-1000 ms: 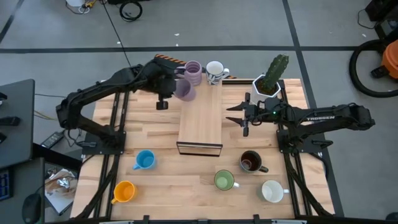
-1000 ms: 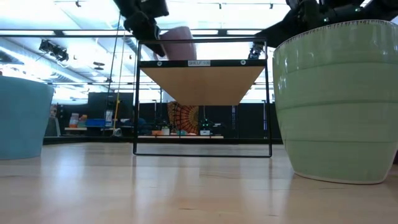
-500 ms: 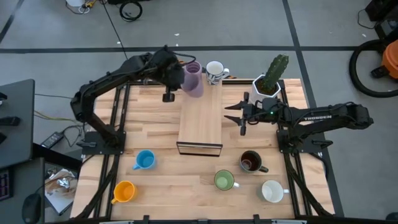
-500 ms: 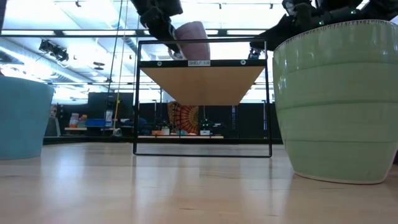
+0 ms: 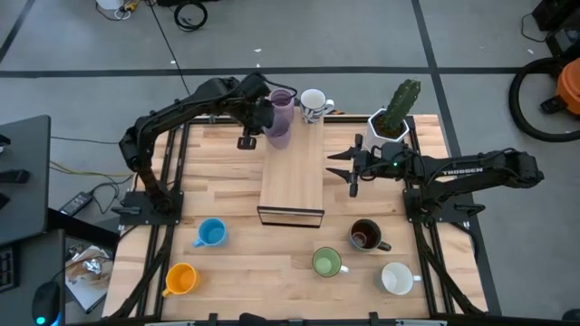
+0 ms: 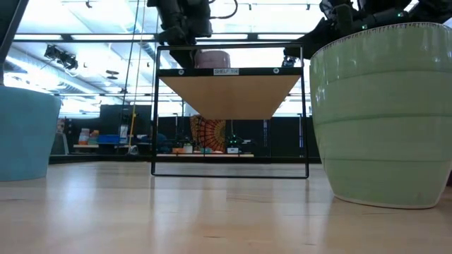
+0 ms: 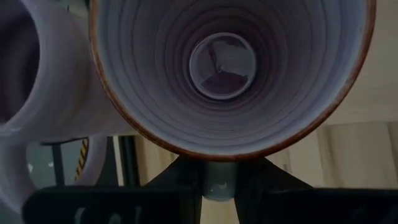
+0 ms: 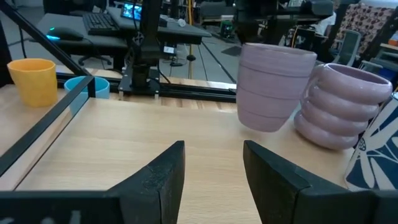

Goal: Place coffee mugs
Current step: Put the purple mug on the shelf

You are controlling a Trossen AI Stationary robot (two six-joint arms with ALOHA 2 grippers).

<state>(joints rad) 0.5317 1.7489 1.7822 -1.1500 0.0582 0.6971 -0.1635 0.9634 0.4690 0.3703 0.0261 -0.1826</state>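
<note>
Lilac mug (image 5: 279, 119) gripped by left claw (image 5: 264, 112) over shelf (image 5: 292, 177); right claw (image 5: 344, 167) apart, "TROSSEN" on arm.

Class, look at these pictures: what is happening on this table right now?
The left end effector grips a lilac mug over the far end of the wooden shelf, beside a second lilac mug and a white mug there. The right end effector waits open beside the shelf. Blue, orange, green, brown and white mugs stand on the table.
</note>
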